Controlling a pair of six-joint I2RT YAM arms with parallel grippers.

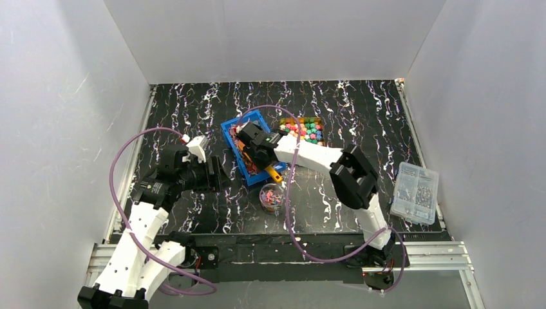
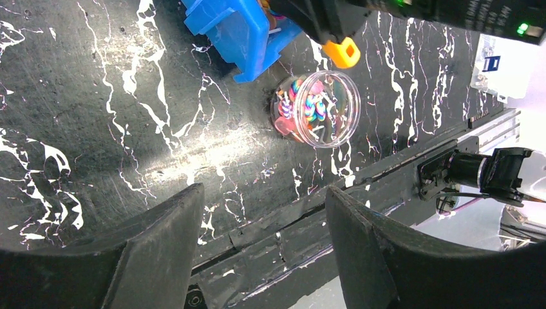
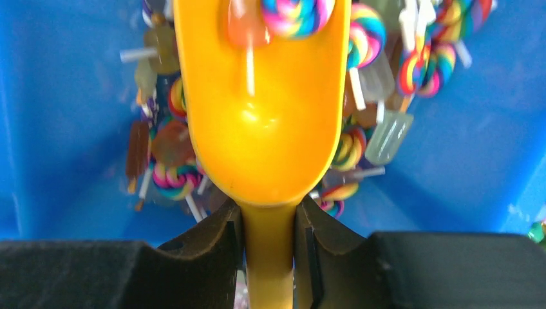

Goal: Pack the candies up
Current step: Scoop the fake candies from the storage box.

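The right hand [image 3: 269, 220] is clenched on the neck of a yellow scoop [image 3: 267, 122], one black finger [image 3: 222, 235] pressed against each side of the handle. The scoop's bowl reaches into a blue bin [image 3: 58, 129] full of lollipops [image 3: 174, 177]: rainbow swirls on white sticks, with some flat ice-pop shapes among them. One swirl [image 3: 297, 11] and an orange piece lie at the far end of the bowl; the rest of it is bare and glossy.

From above, that arm stretches across the counter [image 1: 360, 116] from the right, and the handle's end [image 1: 274, 174] pokes out past the bin's near edge. Just in front of it stands a small round clear jar [image 1: 272, 197], upright and lidless, with a layer of swirled lollipops in it.

The candies [image 1: 302, 131], a knobbly heap of pink, red, green, blue and yellow, lie in a tray [image 1: 281, 122] just beside the bin, on its right and a little further back. Neither hand touches them.

The left hand [image 2: 264, 199] is released, its two fingers well apart with nothing between them. It hangs above bare counter to the left of the jar, apart from both jar and bin.

Well off to the right, near the counter's edge, lies a clear flat box [image 1: 415, 192] with small pale bits in it; I cannot tell what they are
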